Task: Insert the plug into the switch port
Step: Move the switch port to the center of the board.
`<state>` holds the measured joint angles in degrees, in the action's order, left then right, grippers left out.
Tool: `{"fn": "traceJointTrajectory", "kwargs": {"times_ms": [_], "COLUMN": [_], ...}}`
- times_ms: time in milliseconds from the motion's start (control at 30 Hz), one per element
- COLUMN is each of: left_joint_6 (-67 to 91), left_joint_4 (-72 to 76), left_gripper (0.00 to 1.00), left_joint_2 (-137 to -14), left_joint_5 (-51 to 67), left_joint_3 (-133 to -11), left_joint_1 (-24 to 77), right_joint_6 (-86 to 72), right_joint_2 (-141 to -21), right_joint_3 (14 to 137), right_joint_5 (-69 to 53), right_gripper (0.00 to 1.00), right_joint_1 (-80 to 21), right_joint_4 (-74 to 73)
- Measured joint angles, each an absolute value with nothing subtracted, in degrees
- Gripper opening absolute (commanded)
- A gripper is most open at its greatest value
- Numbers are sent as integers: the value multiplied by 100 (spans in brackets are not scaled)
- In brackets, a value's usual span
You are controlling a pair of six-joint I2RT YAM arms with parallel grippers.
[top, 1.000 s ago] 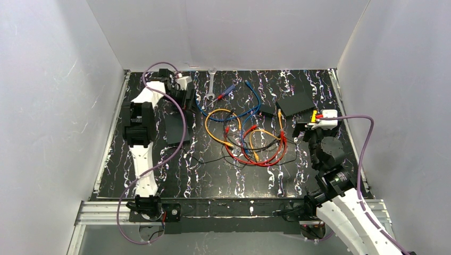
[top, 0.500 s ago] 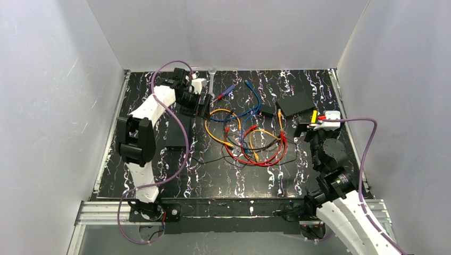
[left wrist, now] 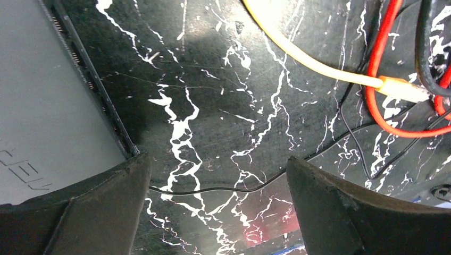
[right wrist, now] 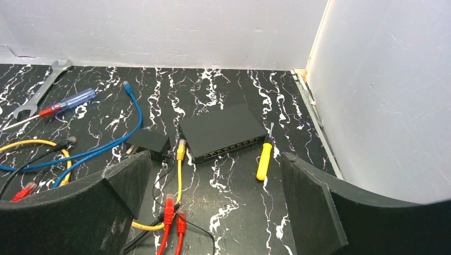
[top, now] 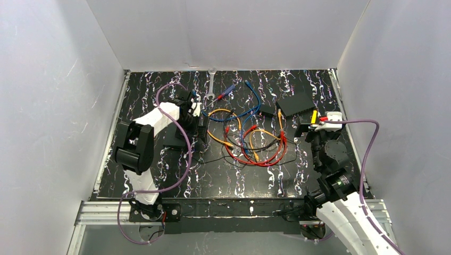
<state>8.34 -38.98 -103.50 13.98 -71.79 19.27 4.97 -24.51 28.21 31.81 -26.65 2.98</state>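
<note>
The switch is a flat black box with a row of sockets on its near edge, lying at the back right. A yellow cable's plug lies just left of its socket edge, and two red plugs lie nearer. My right gripper is open and empty, a short way in front of the switch. My left gripper is open and empty, low over the mat, with a thin black wire between its fingers.
A plain dark slab lies by the left fingers. A small black block sits left of the switch. A yellow-handled tool, a wrench, a red-blue screwdriver and a cable tangle lie about. White walls enclose the mat.
My left arm has swung from the back left corner toward the front and right, down beside the slab and the cables. The right arm has barely moved.
</note>
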Motion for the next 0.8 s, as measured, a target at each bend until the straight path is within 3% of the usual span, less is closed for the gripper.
{"fn": "traceJointTrajectory", "kwargs": {"times_ms": [433, 800], "left_joint_6": [1221, 1288], "left_joint_4": [-3924, -3813], "left_gripper": [98, 98], "left_joint_2": [-9749, -7717], "left_joint_5": [108, -333], "left_joint_3": [-6969, -6436], "left_joint_1": [1925, 1925], "right_joint_6": [423, -438], "right_joint_2": [-2532, -3898], "right_joint_3": [2836, 3527], "right_joint_5": [3151, 2016], "right_gripper": [99, 99], "right_joint_1": [-2665, -2665], "right_joint_4": [274, -231]}}
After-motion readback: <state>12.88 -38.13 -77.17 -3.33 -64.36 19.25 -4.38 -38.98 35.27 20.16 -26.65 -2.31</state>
